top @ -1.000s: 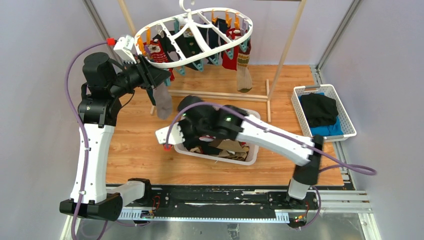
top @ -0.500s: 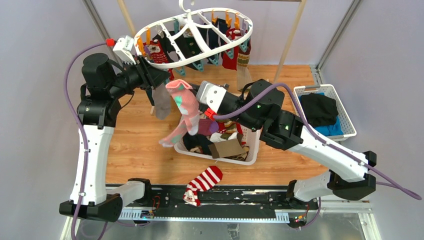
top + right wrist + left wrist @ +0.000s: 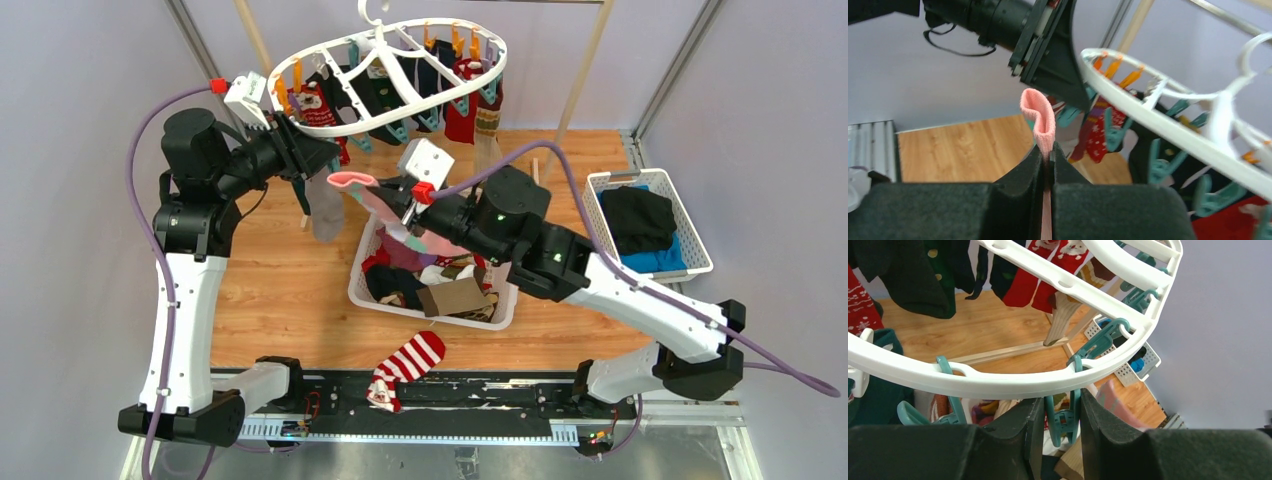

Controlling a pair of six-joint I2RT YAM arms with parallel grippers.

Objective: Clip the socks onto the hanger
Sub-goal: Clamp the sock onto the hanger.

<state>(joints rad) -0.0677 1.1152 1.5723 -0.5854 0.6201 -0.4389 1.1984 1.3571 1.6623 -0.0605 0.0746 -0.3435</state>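
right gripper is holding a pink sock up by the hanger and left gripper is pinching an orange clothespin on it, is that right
Not quite: the left wrist view shows the left gripper pinching a teal clothespin, not an orange one. The right gripper does hold the pink sock by the hanger.

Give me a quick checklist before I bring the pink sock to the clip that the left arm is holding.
1. Right jaws shut on the pink sock, cuff standing free above them: ok.
2. Left jaws pinching a teal clothespin at the hanger rim: ok.
3. Clothespin mouth open: cannot tell, hidden behind the jaws.
4. Cuff at the clothespin: not ok, apart in the top view.
5. All loose socks inside the basket: not ok, a striped sock lies outside it.
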